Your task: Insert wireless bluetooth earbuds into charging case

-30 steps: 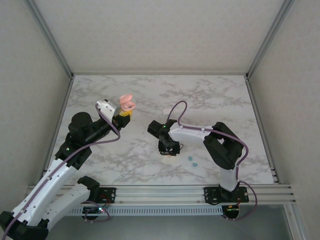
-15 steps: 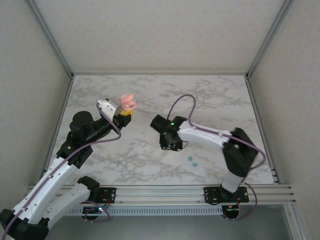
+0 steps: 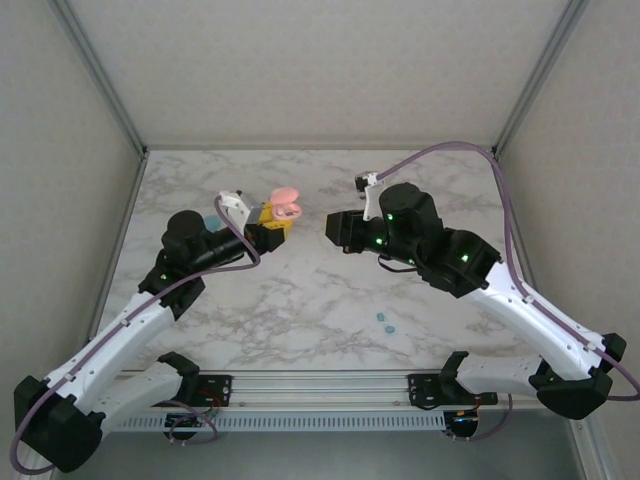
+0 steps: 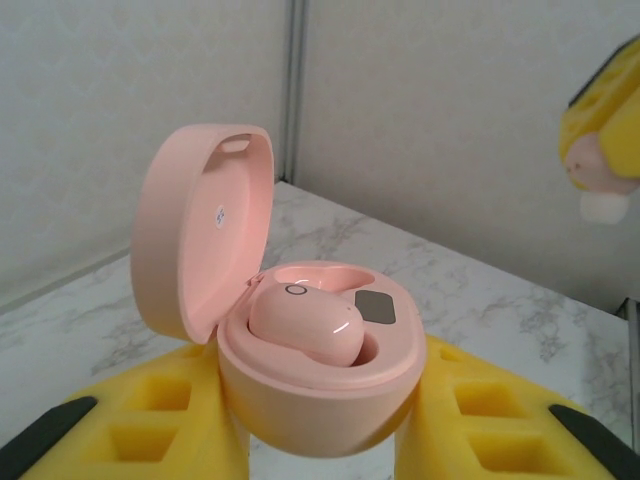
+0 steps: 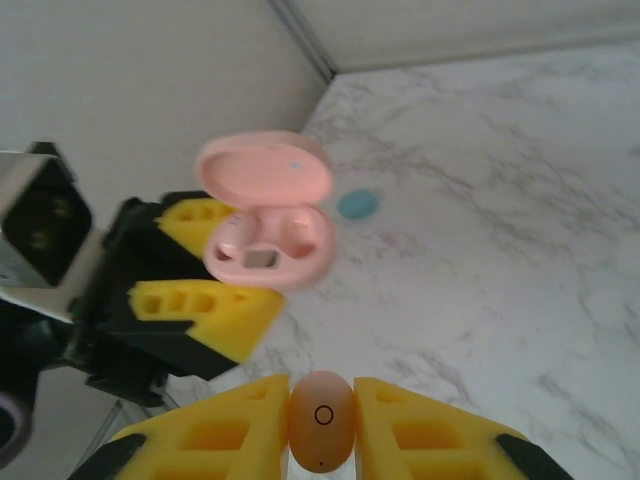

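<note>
My right pincer (image 5: 322, 395) pinching the pink earbud (image 5: 322, 432), left pincer (image 4: 325, 432) gripping the open case (image 4: 290, 330) (one well filled): a skewed approach and I'd clip the rim, dropping it.

A pink charging case (image 4: 320, 400) sits clamped between the left arm's yellow jaws, above the marble worktop (image 4: 480, 290). Its lid (image 4: 195, 230) stands open, tilted up on the left. One pink earbud (image 4: 305, 325) lies in the left socket. At the upper right, blurred, a yellow pad (image 4: 605, 100) of the right arm's jaws carries a second pink earbud (image 4: 600, 172).
</note>
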